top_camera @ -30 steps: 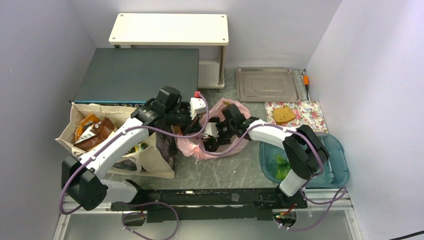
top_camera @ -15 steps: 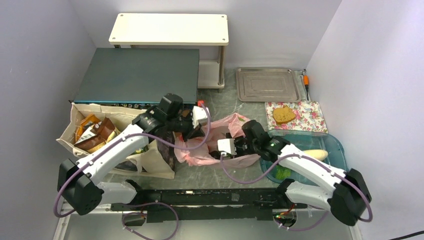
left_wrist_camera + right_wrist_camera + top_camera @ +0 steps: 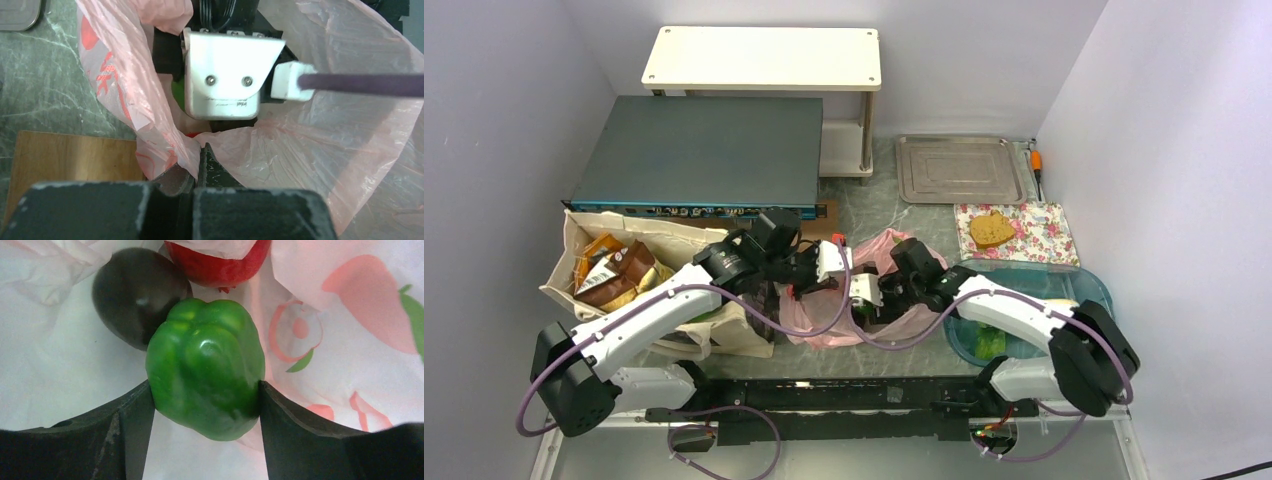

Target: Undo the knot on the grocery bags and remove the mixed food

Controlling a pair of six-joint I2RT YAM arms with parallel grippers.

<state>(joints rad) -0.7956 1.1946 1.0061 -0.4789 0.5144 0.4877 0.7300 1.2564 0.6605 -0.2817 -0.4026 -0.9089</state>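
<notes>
The pink plastic bag [image 3: 894, 250] lies open at the table's middle, and no knot shows. My left gripper [image 3: 199, 159] is shut on the bag's rim [image 3: 165, 145] and holds it up. My right gripper [image 3: 205, 390] is inside the bag, with both fingers pressed against a green pepper [image 3: 207, 365]. Beyond the pepper lie a dark round fruit [image 3: 135, 295] and a red fruit [image 3: 220, 260]. From above, the right gripper [image 3: 871, 300] sits low in the bag's mouth. The canvas tote [image 3: 584, 235] stands at the left with chip bags [image 3: 614, 270] inside.
A blue tub [image 3: 1096, 300] at the right holds leafy greens [image 3: 984, 340]. A bread slice [image 3: 991, 230] lies on a floral cloth, behind it a metal tray [image 3: 954, 168]. A dark box [image 3: 699, 150] and white shelf [image 3: 764, 58] stand at the back. A wooden board [image 3: 70, 155] lies beside the bag.
My right elbow swung out, uncovering a white radish in the blue tub, while the gripper stayed in the bag and closed around the pepper. My left gripper drew the bag's rim nearer.
</notes>
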